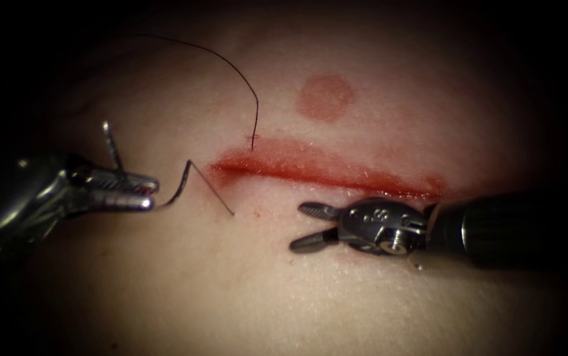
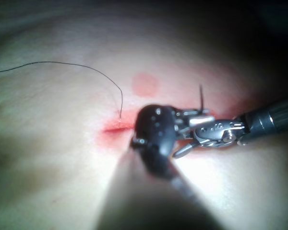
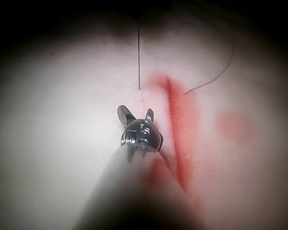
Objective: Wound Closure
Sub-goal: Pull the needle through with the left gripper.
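My left tool comes in from the left, its jaws shut on the curved needle near mid-curve. The needle is out of the tissue, one end pointing up and the other arcing toward the cut. Thread runs from that end into the tissue just below the cut's left end. It comes out above the cut and arcs up and away as a long strand. My right tool lies below the middle of the cut, jaws open and holding nothing, as in the right wrist view.
A round red mark sits on the tissue above the cut. Red fluid stains the cut's edges. In the left wrist view the right tool's jaws lie close beside my left tool's wrist.
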`<action>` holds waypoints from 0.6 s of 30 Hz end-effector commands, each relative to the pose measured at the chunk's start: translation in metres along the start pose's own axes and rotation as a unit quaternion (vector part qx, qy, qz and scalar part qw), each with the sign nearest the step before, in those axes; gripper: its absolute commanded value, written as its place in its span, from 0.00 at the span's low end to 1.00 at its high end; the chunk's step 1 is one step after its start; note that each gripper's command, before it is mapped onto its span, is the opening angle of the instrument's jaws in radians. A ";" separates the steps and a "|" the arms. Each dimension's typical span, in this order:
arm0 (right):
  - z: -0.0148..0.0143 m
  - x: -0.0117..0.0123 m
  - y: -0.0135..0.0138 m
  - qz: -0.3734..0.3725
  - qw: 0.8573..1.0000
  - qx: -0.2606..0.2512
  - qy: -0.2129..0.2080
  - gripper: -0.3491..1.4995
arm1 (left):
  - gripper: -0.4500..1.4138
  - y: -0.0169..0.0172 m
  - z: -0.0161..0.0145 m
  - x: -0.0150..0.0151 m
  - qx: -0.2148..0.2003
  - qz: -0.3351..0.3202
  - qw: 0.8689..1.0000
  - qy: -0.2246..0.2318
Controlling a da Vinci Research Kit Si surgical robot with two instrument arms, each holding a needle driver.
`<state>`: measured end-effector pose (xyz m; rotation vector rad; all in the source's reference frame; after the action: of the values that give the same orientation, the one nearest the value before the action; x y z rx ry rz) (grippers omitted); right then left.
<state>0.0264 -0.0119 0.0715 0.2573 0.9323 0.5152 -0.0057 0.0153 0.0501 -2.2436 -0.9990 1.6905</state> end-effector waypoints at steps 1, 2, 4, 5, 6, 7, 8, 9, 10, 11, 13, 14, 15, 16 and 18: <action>0.0007 -0.0004 -0.0005 0.000 1.000 0.002 0.000 0.91 | 0.05 -0.0014 0.0003 -0.0011 -0.013 0.035 0.999 -0.012; 0.0007 -0.0004 -0.0006 0.000 1.000 0.002 0.000 0.91 | 0.05 -0.0017 0.0004 -0.0012 -0.006 0.050 0.999 -0.015; 0.0007 -0.0004 -0.0006 0.001 1.000 0.002 0.000 0.91 | 0.05 -0.0025 0.0006 -0.0014 0.016 0.079 0.996 -0.022; 0.0007 -0.0004 -0.0005 0.001 1.000 0.002 0.000 0.91 | 0.05 -0.0032 0.0008 -0.0015 0.030 0.102 0.994 -0.028; 0.0007 -0.0004 -0.0005 0.001 1.000 0.002 0.000 0.91 | 0.05 -0.0034 0.0010 -0.0015 0.036 0.113 0.992 -0.031; 0.0007 -0.0004 -0.0005 0.001 1.000 0.002 0.000 0.91 | 0.05 -0.0037 0.0011 -0.0015 0.043 0.121 0.991 -0.034; 0.0007 -0.0004 -0.0005 0.001 1.000 0.002 0.000 0.91 | 0.05 -0.0037 0.0011 -0.0015 0.043 0.121 0.991 -0.034; 0.0007 -0.0004 -0.0006 0.001 1.000 0.001 0.000 0.91 | 0.05 -0.0044 0.0013 -0.0012 0.054 0.140 0.988 -0.038; 0.0007 -0.0004 -0.0006 0.001 1.000 0.001 0.000 0.91 | 0.05 -0.0051 0.0013 -0.0008 0.069 0.155 0.985 -0.036; 0.0007 -0.0004 -0.0006 0.001 1.000 0.001 0.000 0.91 | 0.05 -0.0058 0.0011 0.0000 0.083 0.172 0.981 -0.031; 0.0008 -0.0004 -0.0006 0.001 1.000 0.001 0.000 0.91 | 0.05 -0.0065 0.0008 0.0009 0.097 0.185 0.977 -0.030; 0.0008 -0.0004 -0.0006 0.001 1.000 0.001 0.000 0.91 | 0.05 -0.0073 0.0002 0.0022 0.114 0.201 0.972 -0.030; 0.0008 -0.0004 -0.0006 0.001 1.000 0.001 0.000 0.91 | 0.05 -0.0073 0.0002 0.0022 0.114 0.201 0.972 -0.030; 0.0008 -0.0004 -0.0005 0.001 1.000 0.001 0.000 0.91 | 0.05 -0.0075 0.0001 0.0026 0.118 0.206 0.971 -0.029; 0.0009 -0.0003 -0.0005 0.001 1.000 0.000 0.000 0.91 | 0.05 -0.0083 -0.0004 0.0036 0.130 0.212 0.968 -0.027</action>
<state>0.0266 -0.0119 0.0714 0.2558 0.9311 0.5177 -0.0077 0.0243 0.0507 -2.3524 -0.2762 1.9177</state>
